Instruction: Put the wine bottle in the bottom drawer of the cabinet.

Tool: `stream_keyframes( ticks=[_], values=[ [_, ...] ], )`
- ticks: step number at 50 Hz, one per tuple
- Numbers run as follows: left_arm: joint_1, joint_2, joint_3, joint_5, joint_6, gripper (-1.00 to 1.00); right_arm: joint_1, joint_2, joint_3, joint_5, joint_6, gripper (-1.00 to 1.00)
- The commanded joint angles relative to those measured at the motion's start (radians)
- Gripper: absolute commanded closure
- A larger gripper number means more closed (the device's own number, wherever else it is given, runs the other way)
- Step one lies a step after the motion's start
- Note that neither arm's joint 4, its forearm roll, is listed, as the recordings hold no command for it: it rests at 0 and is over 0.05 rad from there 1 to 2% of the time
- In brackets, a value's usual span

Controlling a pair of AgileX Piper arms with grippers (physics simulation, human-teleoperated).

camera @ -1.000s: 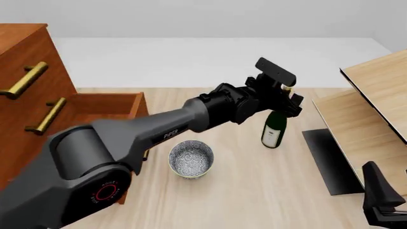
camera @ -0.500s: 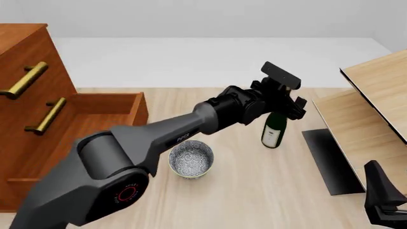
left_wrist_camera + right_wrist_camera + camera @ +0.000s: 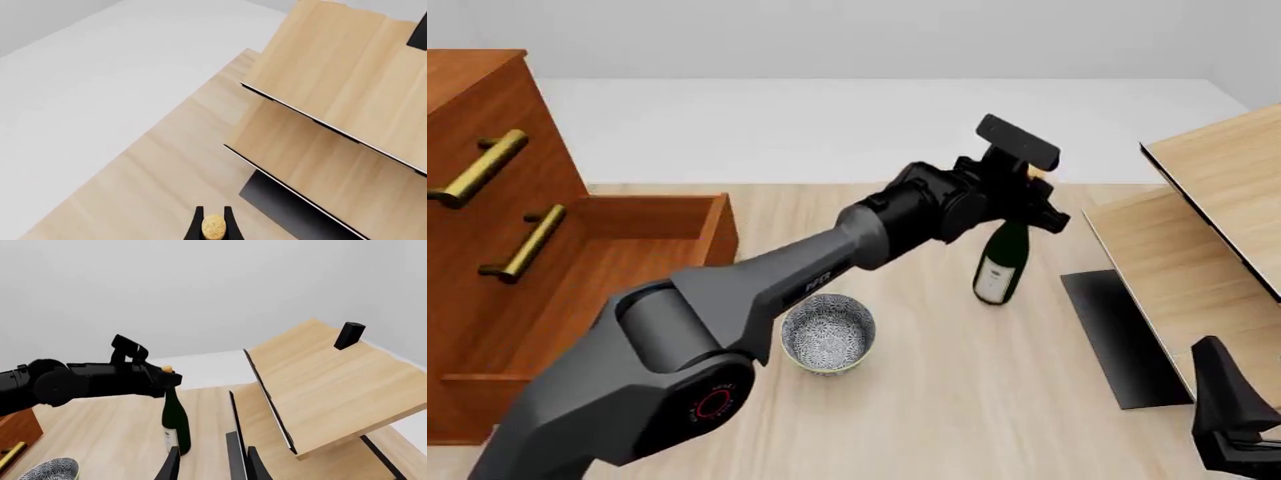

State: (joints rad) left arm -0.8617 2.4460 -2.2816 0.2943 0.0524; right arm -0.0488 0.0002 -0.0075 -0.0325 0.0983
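"PiPER" on left arm [image 3: 807,283]; bottle label unreadable.

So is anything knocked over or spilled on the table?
No. The wine bottle stands upright, its neck between the left gripper's fingers. The bowl sits upright. The bottom drawer is open, as the task needs.

I see a light-wood table [image 3: 961,400] under even, shadowless light. Beyond its far edge lies a plain white floor [image 3: 868,125], meeting a pale grey wall [image 3: 200,285]. At the table's right edge, pale slanted boards [image 3: 1214,190] rise above a flat black panel [image 3: 1121,335].
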Motion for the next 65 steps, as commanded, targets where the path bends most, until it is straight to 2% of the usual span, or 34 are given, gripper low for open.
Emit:
stream_keyframes(
  ticks=[1, 10, 11, 12, 14, 15, 25, 40, 43, 46, 57, 60, 65],
  values=[
    [0.002, -0.008, -0.041, 0.026, 0.008, 1.00, 0.000, 0.000, 0.000, 0.000, -0.003, -1.00],
    [-0.011, -0.055, -0.014, 0.019, 0.008, 1.00, 0.003, 0.000, 0.001, 0.001, -0.007, -1.00],
    [-0.009, -0.095, 0.061, -0.025, 0.009, 1.00, 0.004, 0.000, 0.001, 0.001, -0.008, -1.00],
    [-0.010, -0.174, 0.239, -0.131, 0.011, 1.00, 0.003, 0.000, 0.001, 0.002, -0.009, -1.00],
    [-0.017, -0.253, 0.383, -0.209, 0.007, 1.00, 0.004, 0.000, 0.000, 0.001, -0.010, -1.00],
    [-0.021, -0.265, 0.405, -0.223, 0.009, 1.00, 0.005, 0.000, 0.001, 0.002, -0.011, -1.00],
    [-0.035, -0.370, 0.455, -0.226, 0.003, 1.00, 0.010, 0.000, 0.005, 0.001, -0.020, -1.00],
    [-0.041, -0.513, 0.473, -0.157, 0.000, 1.00, 0.009, 0.000, 0.002, 0.009, -0.024, -1.00],
    [-0.049, -0.552, 0.498, -0.160, 0.022, 1.00, 0.010, 0.000, -0.001, 0.013, -0.029, -1.00],
    [-0.054, -0.582, 0.506, -0.140, 0.003, 1.00, 0.009, 0.000, -0.006, 0.019, -0.032, -1.00],
    [-0.032, -0.696, 0.599, -0.127, 0.003, 1.00, 0.016, 0.000, -0.009, 0.029, -0.061, -1.00],
    [-0.034, -0.747, 0.663, -0.147, 0.025, 1.00, 0.016, 0.000, -0.005, 0.028, -0.065, -1.00],
    [-0.034, -0.813, 0.720, -0.137, 0.004, 1.00, 0.020, 0.000, -0.008, 0.030, -0.072, -1.00]
  ],
)
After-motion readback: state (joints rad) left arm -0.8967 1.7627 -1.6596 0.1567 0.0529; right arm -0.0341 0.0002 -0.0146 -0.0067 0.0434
